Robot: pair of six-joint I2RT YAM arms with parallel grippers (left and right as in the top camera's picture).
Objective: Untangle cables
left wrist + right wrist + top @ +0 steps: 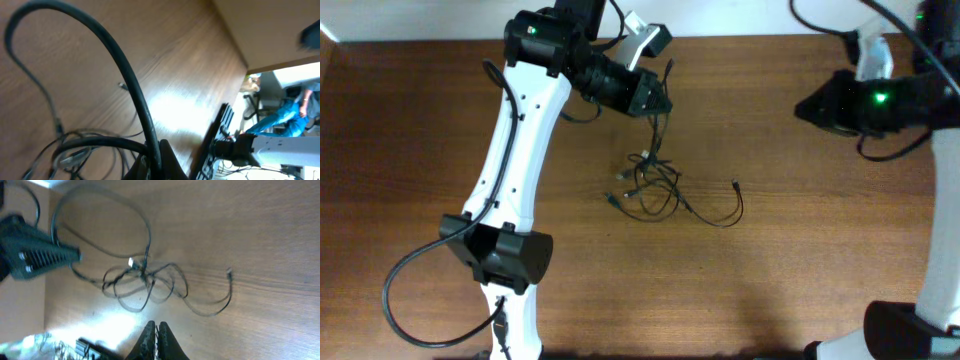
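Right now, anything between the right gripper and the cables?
Nothing visible: only bare table lies between the right gripper and the cables. The left gripper grips one strand on the tangle's far side, off that path.

Two robot arms [515,150] [880,100], one tangle of cables [653,187], one table [410,130].
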